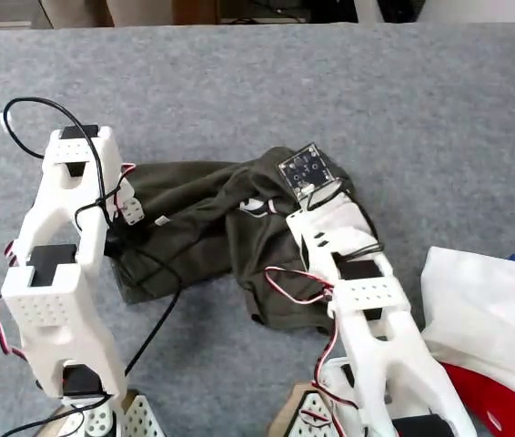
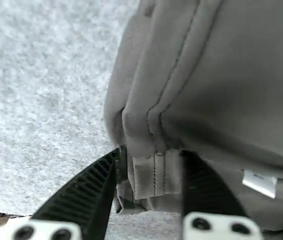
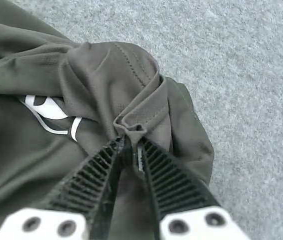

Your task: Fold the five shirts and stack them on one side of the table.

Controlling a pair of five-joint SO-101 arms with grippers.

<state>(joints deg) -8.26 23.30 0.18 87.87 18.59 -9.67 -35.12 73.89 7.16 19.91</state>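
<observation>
clamping the olive shirt (image 1: 194, 228) in left pincer (image 2: 151, 165) and right pincer (image 3: 131, 145), white-and-red pile (image 1: 485, 309) nearby.

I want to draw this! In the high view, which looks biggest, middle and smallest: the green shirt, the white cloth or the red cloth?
1. Biggest: dark green shirt.
2. Middle: white cloth, though the picture's edge cuts it off.
3. Smallest showing: red cloth. It lies partly under the white one, so its real size is unsure.

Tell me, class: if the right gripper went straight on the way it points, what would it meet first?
The dark olive shirt: the right gripper is shut on a raised fold of it, so more cloth comes first, probably then the grey table cover.
</observation>
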